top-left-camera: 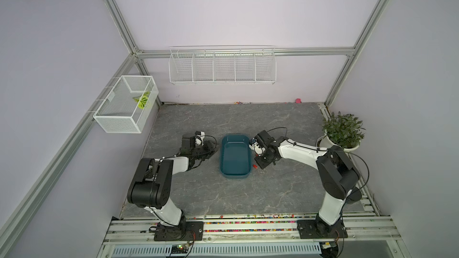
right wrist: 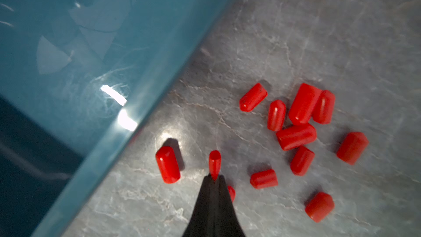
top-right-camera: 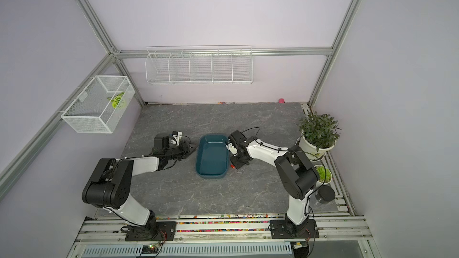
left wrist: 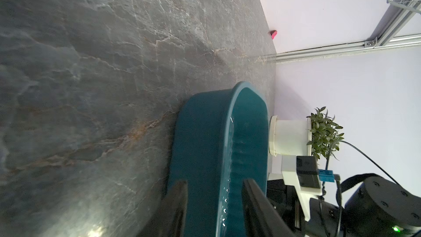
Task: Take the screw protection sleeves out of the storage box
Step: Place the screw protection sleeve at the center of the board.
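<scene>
Drop-off is the step you are in, as I read it. Your right claw [right wrist: 214, 178] has its tips pressed together on one screw protection sleeve [right wrist: 214, 163], gripped by one end with the rest poking out past the tips. It hangs over the bench [right wrist: 319, 30] just outside the storage box [top-left-camera: 234, 157].

Some ten or eleven more screw protection sleeves [right wrist: 296, 136] lie loose on the bench close by. A few touch in a small heap, and one lies near the box wall.

Your left claw [left wrist: 214, 181] straddles the box's opposite long wall, one finger outside and one inside. It stands open, with a gap around that wall.

No red shows on the box floor in both top views, though pieces this small could hide against a wall.

Next you need to part the right claw's tips low over open bench, not over the heap, because the sleeve is round and will likely roll. Then check the box floor before you move the left claw away.
</scene>
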`<state>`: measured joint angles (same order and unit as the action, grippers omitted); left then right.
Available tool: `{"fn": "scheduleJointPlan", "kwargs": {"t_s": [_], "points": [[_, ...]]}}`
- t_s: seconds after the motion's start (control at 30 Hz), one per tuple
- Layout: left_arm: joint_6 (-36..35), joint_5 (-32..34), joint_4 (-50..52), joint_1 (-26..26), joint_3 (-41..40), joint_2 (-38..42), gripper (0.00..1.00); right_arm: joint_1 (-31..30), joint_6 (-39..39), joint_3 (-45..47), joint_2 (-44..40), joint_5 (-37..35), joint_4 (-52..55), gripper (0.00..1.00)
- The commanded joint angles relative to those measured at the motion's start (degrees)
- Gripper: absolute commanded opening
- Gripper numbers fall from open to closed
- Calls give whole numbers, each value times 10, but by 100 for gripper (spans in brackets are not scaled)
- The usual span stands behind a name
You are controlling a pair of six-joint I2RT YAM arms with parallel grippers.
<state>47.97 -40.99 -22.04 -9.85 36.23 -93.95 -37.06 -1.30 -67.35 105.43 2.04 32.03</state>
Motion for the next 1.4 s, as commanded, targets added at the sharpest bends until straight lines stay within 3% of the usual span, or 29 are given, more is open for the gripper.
{"fn": "scheduleJointPlan", "kwargs": {"t_s": [0.0,0.73,0.97,1.2,1.37], "points": [[0,-6,-4,3,14,-4,46,3,-11,7,10,10,-10,3],[-2,-2,2,2,12,7,46,6,-9,5,-35,-1,14,32],[-7,2,19,4,10,33,50,6,-12,-8,-94,4,41,48],[-87,61,185,4,59,117,64,6,-23,-9,-173,-21,58,65],[-207,187,334,4,123,207,72,8,-35,-13,-233,-59,70,71]]}}
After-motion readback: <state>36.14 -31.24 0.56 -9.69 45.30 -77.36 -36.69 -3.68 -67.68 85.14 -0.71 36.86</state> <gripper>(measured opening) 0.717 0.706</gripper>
